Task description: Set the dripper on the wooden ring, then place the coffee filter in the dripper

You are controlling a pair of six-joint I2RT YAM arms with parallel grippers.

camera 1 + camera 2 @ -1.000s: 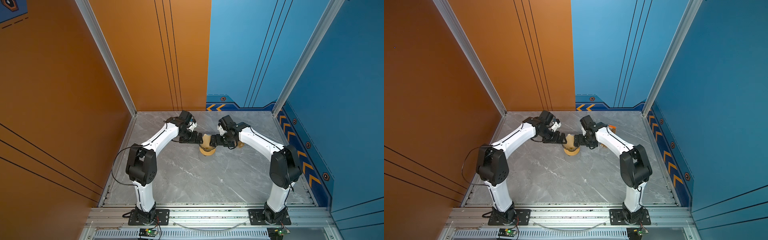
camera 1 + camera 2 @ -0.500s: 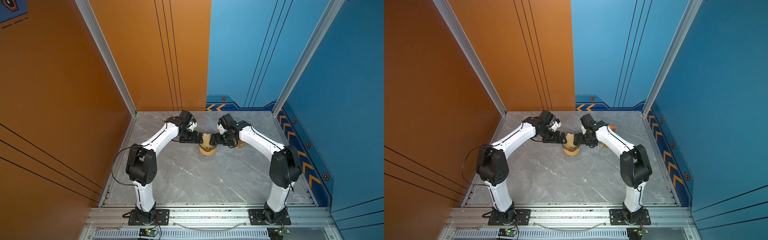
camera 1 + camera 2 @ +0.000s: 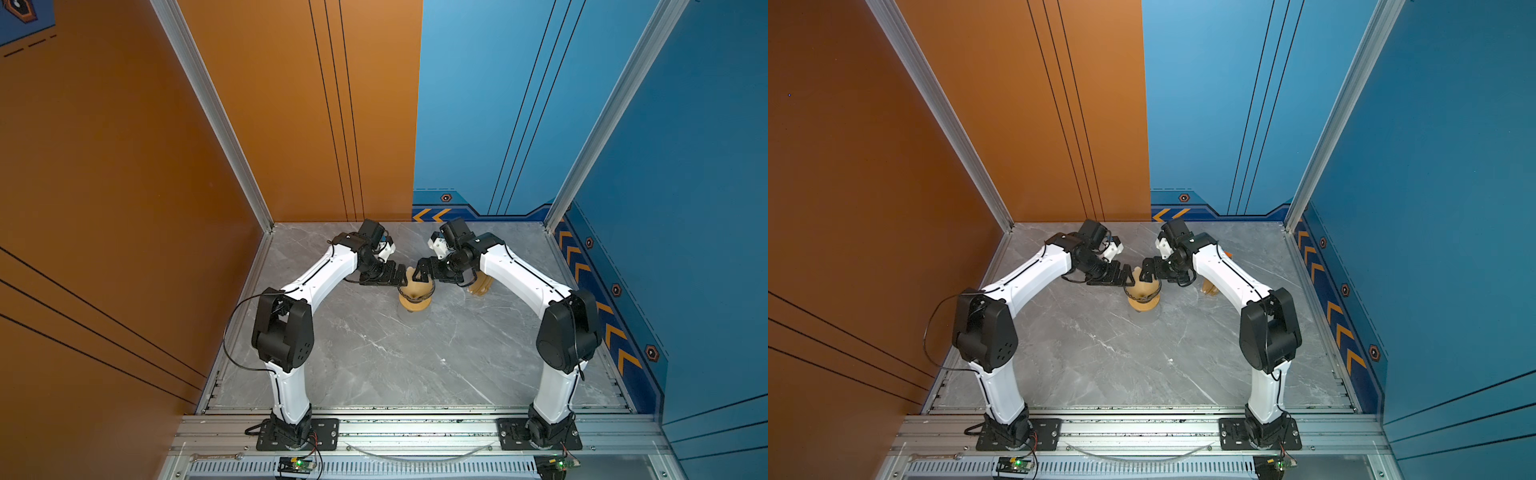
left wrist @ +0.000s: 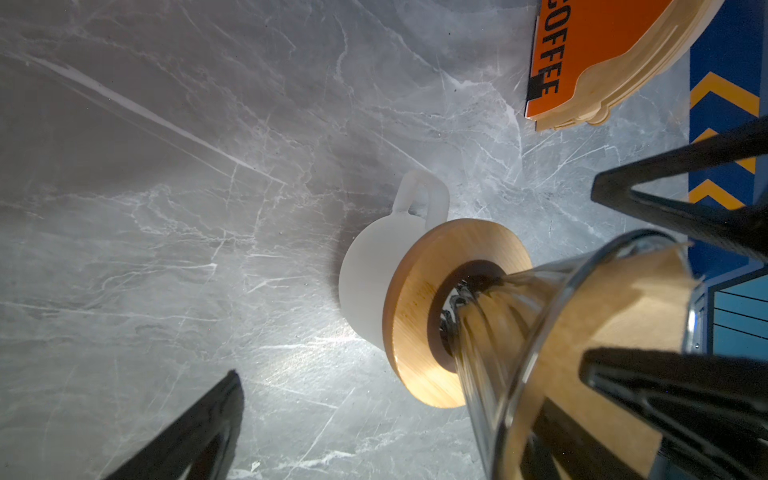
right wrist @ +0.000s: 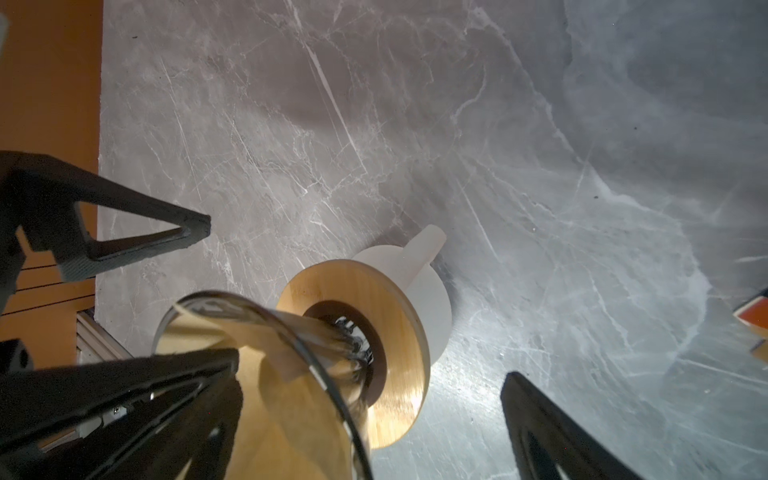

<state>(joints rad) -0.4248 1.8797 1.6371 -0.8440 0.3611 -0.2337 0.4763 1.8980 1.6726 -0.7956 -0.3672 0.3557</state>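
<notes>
The dripper (image 3: 417, 287) (image 3: 1143, 289) stands mid-table, stem down in a wooden ring. The tan coffee filter (image 4: 623, 316) (image 5: 282, 415) sits inside its glassy cone (image 4: 511, 332) (image 5: 328, 374). My left gripper (image 3: 400, 276) (image 4: 409, 370) comes in from the left and is open. One of its fingers (image 4: 665, 395) lies over the filter at the cone's mouth, and the other is out over bare table. My right gripper (image 3: 423, 275) (image 5: 372, 368) mirrors it from the right, also open. One of its fingers (image 5: 124, 395) lies over the filter. Neither holds anything.
The wooden ring (image 4: 419, 299) (image 5: 395, 332) rests on a translucent white jug (image 4: 365, 266) (image 5: 432, 299). A stacked bundle of tan filters with an orange strip (image 4: 602, 54) (image 3: 480, 284) lies on the table behind the right arm. Grey marble table (image 3: 395, 357) is walled on three sides.
</notes>
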